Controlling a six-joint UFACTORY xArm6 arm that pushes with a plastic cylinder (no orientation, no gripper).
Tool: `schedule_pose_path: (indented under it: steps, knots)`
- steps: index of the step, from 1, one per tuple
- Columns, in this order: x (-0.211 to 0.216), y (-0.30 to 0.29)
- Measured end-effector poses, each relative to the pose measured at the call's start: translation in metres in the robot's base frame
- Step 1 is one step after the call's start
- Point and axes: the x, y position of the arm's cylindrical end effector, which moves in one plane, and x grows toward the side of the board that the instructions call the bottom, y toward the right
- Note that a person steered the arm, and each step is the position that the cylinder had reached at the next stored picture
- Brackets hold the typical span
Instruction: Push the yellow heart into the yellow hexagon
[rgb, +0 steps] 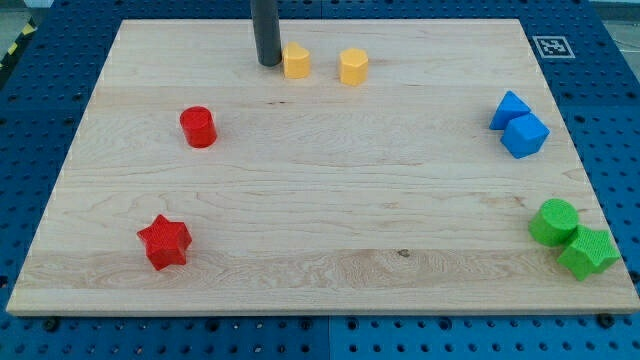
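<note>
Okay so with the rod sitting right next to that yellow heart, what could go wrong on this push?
My tip sits just to the view's left of the yellow heart, with the yellow hexagon to its right across a small gap.

1. The hexagon lies slightly lower in the view, so an off-centre push may spin the heart past it.
2. Both sit near the board's top edge; drifting upward could tip them off.

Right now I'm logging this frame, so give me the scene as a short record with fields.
tip: my tip at the view's top, just left of the yellow heart
target: yellow hexagon, right of the heart, a gap between
red: cylinder, star, view's left
blue: two blocks touching, view's right
green: two blocks touching, bottom right
surface: wooden board
</note>
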Motion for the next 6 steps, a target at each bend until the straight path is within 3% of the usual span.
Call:
schedule_pose_path:
  steps: [1, 3, 5, 6]
  knots:
    - [0.004, 0.023]
    - [0.009, 0.012]
    - [0.009, 0.059]
    - [0.009, 0.012]
